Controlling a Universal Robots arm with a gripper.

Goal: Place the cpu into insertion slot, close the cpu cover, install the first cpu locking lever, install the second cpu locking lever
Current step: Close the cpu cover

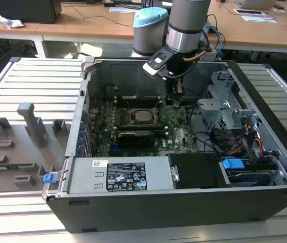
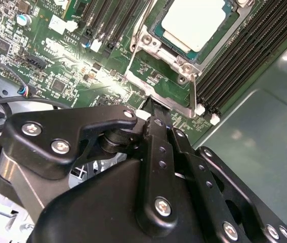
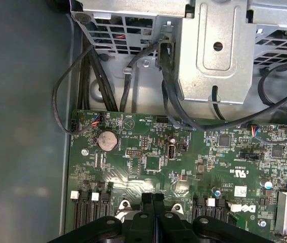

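Your tool (image 2: 156, 112), jaws pressed together, has its tip at the free edge of the open cpu cover (image 2: 159, 83), probably to push it over the seated cpu (image 2: 194, 23).

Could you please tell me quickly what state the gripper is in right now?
Gripper: shut, with its tips at the edge of the cpu cover; whether it pinches that edge cannot be told.

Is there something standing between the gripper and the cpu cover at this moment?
Nothing visible does. In the second wrist view the gripper, its tips shut together, is right at the near edge of the cpu cover, which is swung open off the cpu. Whether the tips pinch that edge, I cannot tell.
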